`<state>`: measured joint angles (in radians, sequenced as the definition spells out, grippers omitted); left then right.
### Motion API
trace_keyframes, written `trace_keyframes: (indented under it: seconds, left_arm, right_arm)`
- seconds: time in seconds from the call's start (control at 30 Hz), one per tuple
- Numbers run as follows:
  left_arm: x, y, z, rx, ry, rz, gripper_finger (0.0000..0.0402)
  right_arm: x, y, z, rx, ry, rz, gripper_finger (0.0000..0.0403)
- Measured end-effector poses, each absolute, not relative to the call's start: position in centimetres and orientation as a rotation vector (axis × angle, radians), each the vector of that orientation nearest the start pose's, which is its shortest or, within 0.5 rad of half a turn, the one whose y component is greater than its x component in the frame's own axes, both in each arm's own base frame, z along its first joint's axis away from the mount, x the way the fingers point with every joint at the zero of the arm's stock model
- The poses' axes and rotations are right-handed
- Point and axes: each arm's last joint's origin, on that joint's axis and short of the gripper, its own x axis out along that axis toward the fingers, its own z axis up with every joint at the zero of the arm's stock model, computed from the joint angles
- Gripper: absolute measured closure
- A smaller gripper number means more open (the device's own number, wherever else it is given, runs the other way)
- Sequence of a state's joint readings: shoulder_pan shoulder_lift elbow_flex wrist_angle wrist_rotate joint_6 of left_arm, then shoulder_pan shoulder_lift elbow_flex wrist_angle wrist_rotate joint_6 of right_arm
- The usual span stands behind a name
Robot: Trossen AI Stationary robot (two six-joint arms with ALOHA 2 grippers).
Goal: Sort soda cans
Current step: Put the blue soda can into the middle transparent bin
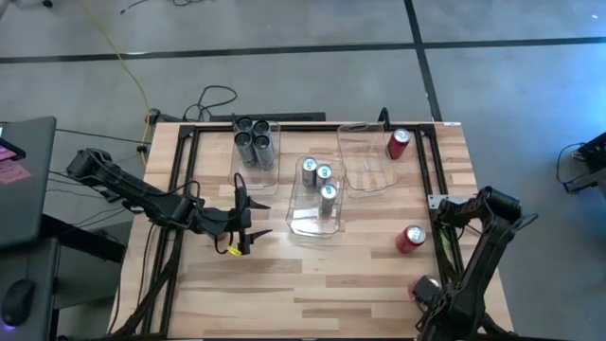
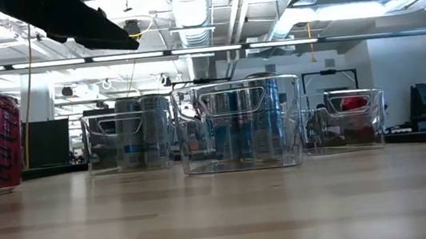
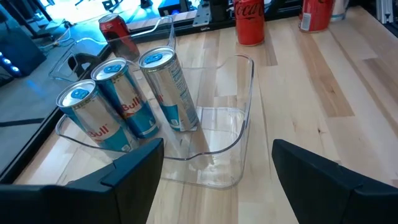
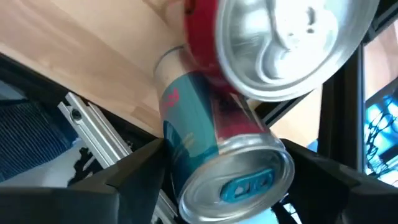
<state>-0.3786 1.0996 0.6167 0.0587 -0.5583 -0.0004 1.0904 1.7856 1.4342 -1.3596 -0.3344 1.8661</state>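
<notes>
L gripper (image 1: 248,237) hovers over bare table just beside the near end of the middle bin (image 1: 301,224), fingers apart, nothing between them; in its wrist view the two dark fingers (image 3: 130,174) frame that bin's open end, so it looks lined up on the bin, not on a loose can. Middle bin holds three silver-blue cans (image 1: 319,178), upright, packed at the far end, near end bare, prob to leave room for more. Back-left bin (image 1: 268,176) has the dark grey cans (image 1: 253,138), four as far as I can tell, upright, tight together. Right bin (image 1: 365,176) is clear inside from above; one red can (image 1: 398,143) stands just beside its right wall, outside it afaict. Another red can (image 1: 410,238) stands alone on the table's right side, near the R arm. R gripper (image 1: 423,290) is down at the near right table edge, mostly hidden by its own arm from above. Its wrist cam shows a silver-blue can (image 4: 214,155) between the fingers with a red can (image 4: 273,43) right against it; fingers sit either side of the silver-blue one but can't tell if they're clamped or just straddling. Guess: sort by colour is partway done, reds still loose.
</notes>
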Motion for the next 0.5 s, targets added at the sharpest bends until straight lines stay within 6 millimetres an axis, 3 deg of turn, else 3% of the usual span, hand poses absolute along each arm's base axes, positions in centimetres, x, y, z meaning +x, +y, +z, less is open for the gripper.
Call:
trace_keyframes:
  seconds: [0.3, 0.5]
  left_arm:
    - [21.9, -7.1, 24.1, 0.188, 0.373, 0.177, 0.0104]
    - [21.9, -7.1, 24.2, 0.186, 0.36, 0.177, 0.0104]
  right_arm:
    - [14.0, 28.4, 23.9, 0.581, 1.84, -0.712, 0.0139]
    - [15.6, 28.5, 24.9, 0.67, 1.82, -0.657, 0.0158]
